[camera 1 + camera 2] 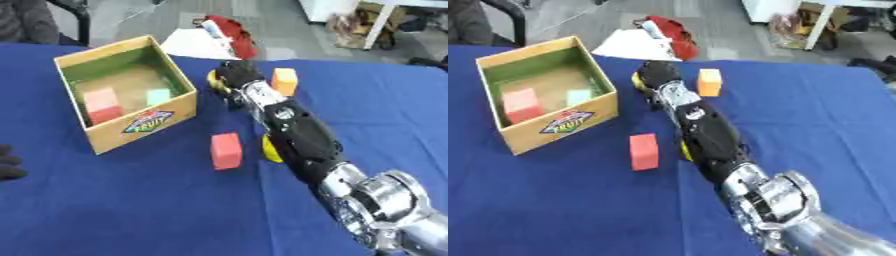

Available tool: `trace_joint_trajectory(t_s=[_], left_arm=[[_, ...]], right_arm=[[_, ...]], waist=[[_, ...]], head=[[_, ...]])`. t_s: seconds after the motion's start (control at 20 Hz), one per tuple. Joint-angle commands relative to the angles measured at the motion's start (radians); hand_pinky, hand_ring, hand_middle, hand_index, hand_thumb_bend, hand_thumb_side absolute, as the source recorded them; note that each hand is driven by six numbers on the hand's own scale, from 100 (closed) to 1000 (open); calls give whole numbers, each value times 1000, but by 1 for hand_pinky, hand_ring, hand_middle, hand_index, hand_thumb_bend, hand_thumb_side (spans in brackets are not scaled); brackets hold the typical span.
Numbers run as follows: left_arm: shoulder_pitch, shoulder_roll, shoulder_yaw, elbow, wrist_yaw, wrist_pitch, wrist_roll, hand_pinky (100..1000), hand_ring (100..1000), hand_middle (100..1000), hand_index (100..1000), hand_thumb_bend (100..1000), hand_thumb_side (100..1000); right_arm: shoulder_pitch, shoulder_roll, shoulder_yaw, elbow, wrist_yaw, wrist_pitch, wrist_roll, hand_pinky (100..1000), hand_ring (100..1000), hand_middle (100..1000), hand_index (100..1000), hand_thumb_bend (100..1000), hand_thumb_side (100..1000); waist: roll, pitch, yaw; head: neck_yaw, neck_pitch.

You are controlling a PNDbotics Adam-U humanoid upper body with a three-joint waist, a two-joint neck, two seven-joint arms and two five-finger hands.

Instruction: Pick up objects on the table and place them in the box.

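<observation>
Right hand [234, 77] reaches far across the bench [131, 210], fingers curled at a yellow piece [213, 80], whether gripping it I cannot tell; box [140, 127] lies just to its left; orange block [284, 80] just right; left hand [9, 162] well apart.

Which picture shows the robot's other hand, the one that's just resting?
Neither. In the left eye view the dark fingers at the left edge, beside the box, are a person's. The right eye view does not show it; only the right hand appears there.
</observation>
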Motion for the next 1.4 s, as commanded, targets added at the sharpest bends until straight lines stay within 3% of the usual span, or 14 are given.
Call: trace_joint_trajectory(t_s=[0.05, 0.2, 0.5, 0.8, 1.0, 1.2, 1.3, 1.4], left_arm=[[-10, 17, 8, -20, -4, -1, 1, 685, 567, 583, 764, 100, 733], [-9, 16, 9, -20, -4, -1, 1, 685, 567, 582, 764, 100, 733], [-3, 13, 10, -19, -4, -1, 1, 685, 567, 582, 764, 100, 733], [4, 11, 10, -18, -4, -1, 1, 685, 567, 582, 764, 100, 732], [8, 9, 8, -17, -3, -1, 0, 685, 567, 582, 764, 100, 733], [9, 6, 4, -16, -2, -1, -4, 685, 567, 583, 764, 100, 734], [8, 4, 2, -16, -1, -2, -7, 685, 567, 583, 764, 100, 734], [6, 2, 1, -16, 0, -2, -8, 685, 567, 582, 764, 100, 734]], right_arm=[[-15, -14, -7, -2, 15, 24, -70, 724, 699, 558, 498, 108, 100], [-13, -17, -7, -4, 14, 35, -129, 712, 670, 518, 434, 100, 100], [-20, -24, 3, -46, -11, 5, -178, 707, 655, 496, 414, 100, 100], [-56, -16, 32, -151, -62, -68, -164, 707, 647, 487, 405, 100, 100], [-84, 16, 74, -217, -110, -145, -129, 714, 649, 494, 412, 100, 100], [-96, 71, 135, -248, -160, -325, -45, 727, 670, 528, 475, 100, 100], [-94, 101, 157, -253, -173, -422, 17, 739, 701, 574, 561, 100, 100], [-89, 123, 168, -252, -173, -476, 83, 760, 763, 696, 851, 100, 100]], waist=[[8, -5, -2], [9, -7, -6], [12, -15, -15], [13, -27, -19], [13, -34, -16], [12, -40, -9], [13, -41, -5], [13, -41, -1]], head=[[0, -14], [-1, -11], [0, -4], [0, 4], [-7, 10], [-18, 13], [-21, 12], [-24, 11]])
